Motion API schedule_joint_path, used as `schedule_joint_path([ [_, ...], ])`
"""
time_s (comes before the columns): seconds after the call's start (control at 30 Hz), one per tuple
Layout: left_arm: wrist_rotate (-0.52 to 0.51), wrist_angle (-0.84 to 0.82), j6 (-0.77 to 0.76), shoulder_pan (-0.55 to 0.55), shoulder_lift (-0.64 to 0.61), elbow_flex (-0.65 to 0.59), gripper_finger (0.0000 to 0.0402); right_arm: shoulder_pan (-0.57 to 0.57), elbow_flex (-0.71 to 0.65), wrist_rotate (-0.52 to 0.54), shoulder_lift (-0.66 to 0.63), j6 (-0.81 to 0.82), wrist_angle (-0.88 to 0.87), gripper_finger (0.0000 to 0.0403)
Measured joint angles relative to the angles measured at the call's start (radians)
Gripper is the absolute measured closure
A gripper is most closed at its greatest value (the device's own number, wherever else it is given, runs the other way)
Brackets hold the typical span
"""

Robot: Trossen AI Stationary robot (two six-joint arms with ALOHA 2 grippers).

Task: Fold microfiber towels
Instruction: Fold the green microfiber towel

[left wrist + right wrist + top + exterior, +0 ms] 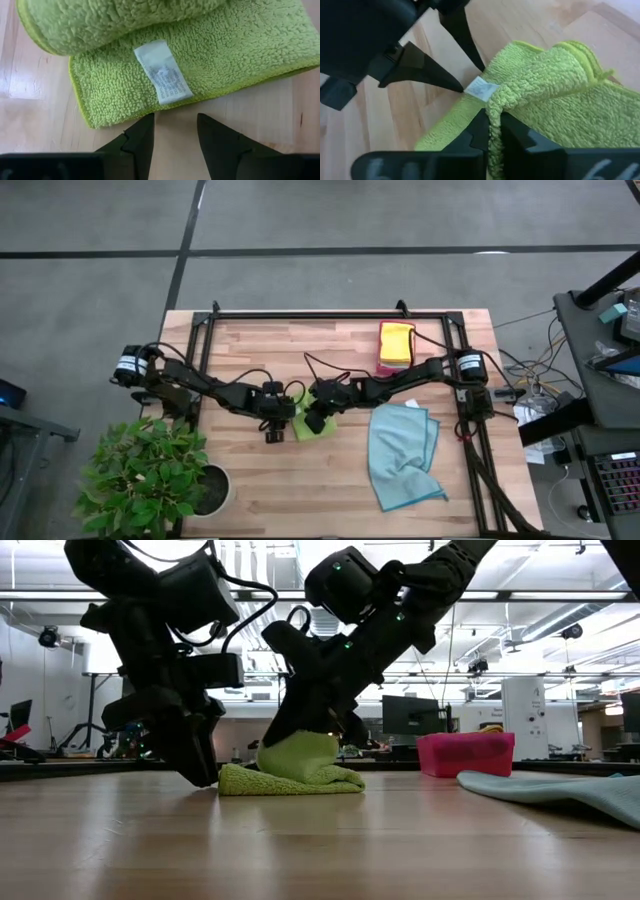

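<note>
While the right gripper is pinching a raised fold of the lime green towel at the high view's centre, the left gripper is waiting part-open at its labelled edge. If that pinch is slipping, the fold is probably flopping back open.

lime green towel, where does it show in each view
High view: lime green towel at table centre, between both grippers.
Low view: bunched left of centre.
Left wrist view: fills the upper picture.
Right wrist view: centre and right.
Shared landmark: its white label, also.

Wooden table carries green towel, blue towel, pink tray (yellow cloth inside), potted plant
</note>
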Motion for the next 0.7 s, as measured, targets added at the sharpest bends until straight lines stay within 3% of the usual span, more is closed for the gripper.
schedule_joint_path([
  [0.4,0.0,0.0,0.0,0.0,0.0,-0.001,0.0267,0.002,0.0,-0.008,-0.008,-0.036,0.062,0.0254],
  [0.7,0.0,-0.001,0.001,0.0,0.0,-0.001,0.0267,0.002,0.0,-0.008,-0.008,-0.042,0.057,0.0219],
])
